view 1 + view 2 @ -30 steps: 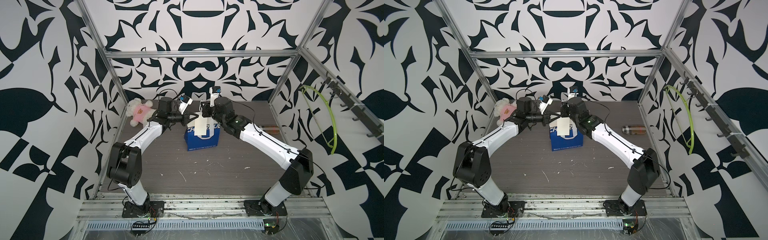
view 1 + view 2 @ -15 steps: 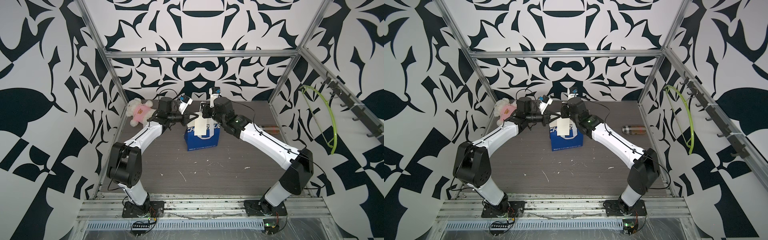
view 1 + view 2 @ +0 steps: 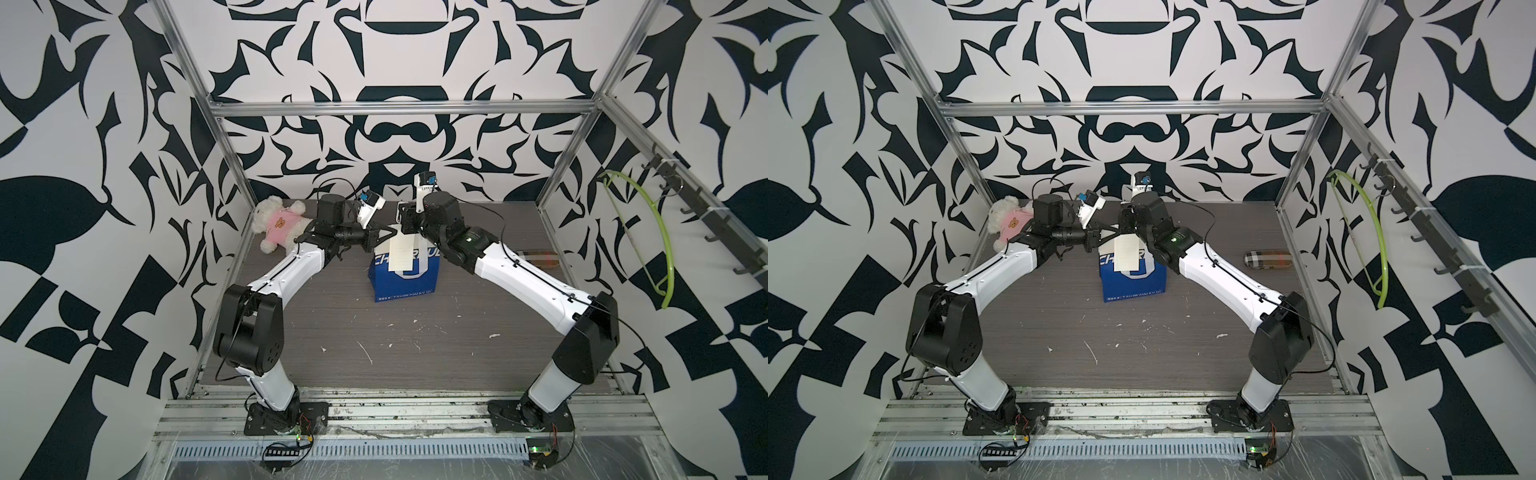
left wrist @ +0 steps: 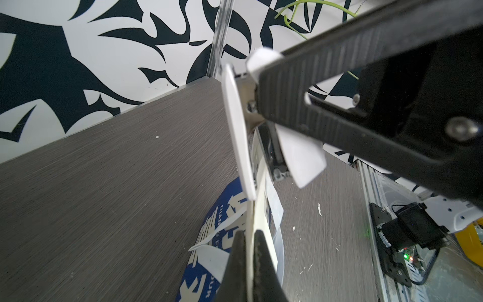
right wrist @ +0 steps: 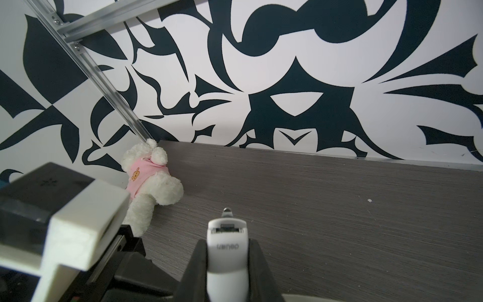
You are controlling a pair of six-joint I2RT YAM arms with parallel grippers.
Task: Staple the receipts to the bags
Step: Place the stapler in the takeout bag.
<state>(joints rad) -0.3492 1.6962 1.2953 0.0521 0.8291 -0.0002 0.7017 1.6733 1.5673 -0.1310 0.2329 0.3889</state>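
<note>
Closest to me, in front of the bag [image 3: 415, 282], the table [image 3: 374, 345] carries only white flecks. The bag stands on its base about midway between the two arms, its blue face toward me.

The receipt [image 3: 402, 254] hangs down that face from the bag's white top band and covers part of the lettering, so the lining-up looks done.

At the left of the bag's top edge, the left gripper [image 4: 249, 251] is pressed together on the upper end of the receipt. The left wrist view shows the cream strip nipped between its fingers [image 4: 236, 261], with the ribbon handles [image 4: 277, 211] drooping just beside it. Whether the bag's rim is caught in that pinch too, I cannot tell.

From the right of the bag's top, the right gripper [image 5: 226, 244] clamps the small white stapler [image 5: 226, 261] across its body. The stapler's mouth meets the same strip a little further along from the left fingers. Its two white halves look parted around the paper, so I judge the staple has not been driven, though no view shows the spot clearly. Left to do, by my reckoning: the squeeze, then both arms letting go with the slip holding.

Behind the bag and off to its left, a plush toy [image 3: 276, 224] lies in the far corner. Well apart to the bag's right lies a patterned case [image 3: 1266, 261].
</note>
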